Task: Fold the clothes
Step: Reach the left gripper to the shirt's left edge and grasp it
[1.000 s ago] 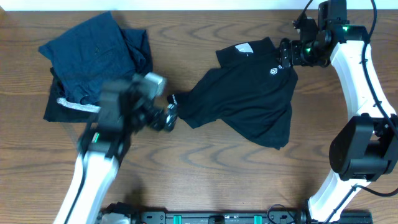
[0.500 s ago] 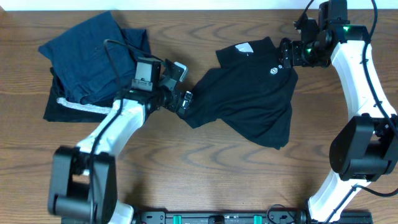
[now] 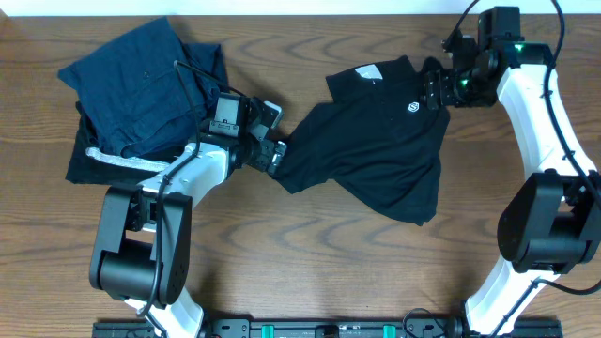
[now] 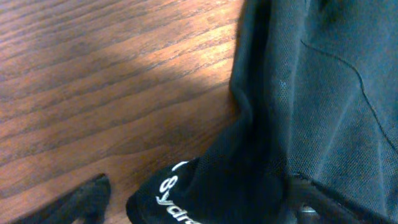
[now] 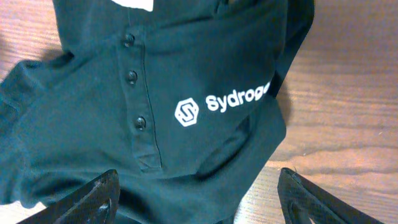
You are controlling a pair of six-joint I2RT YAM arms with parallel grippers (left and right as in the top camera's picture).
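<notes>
The black collared top (image 3: 376,150) lies crumpled on the wooden table, right of centre, with its white neck label (image 3: 368,72) at the far end and a white logo (image 3: 411,108) on the chest. My left gripper (image 3: 274,152) is at the end of its left sleeve. In the left wrist view the sleeve cuff with white lettering (image 4: 177,199) lies between my open fingers (image 4: 87,198). My right gripper (image 3: 434,89) is at the top's far right shoulder. In the right wrist view it (image 5: 199,199) is wide open over the fabric just below the button placket (image 5: 132,78) and logo (image 5: 224,106).
A navy-blue folded garment (image 3: 141,80) lies at the far left on a black folded garment with a pale grey stripe (image 3: 103,161), close behind my left arm. Bare wooden table (image 3: 310,253) shows in front of the top.
My left arm has come down to the sleeve end and its gripper is now closing there. The right gripper and the top have barely moved.
</notes>
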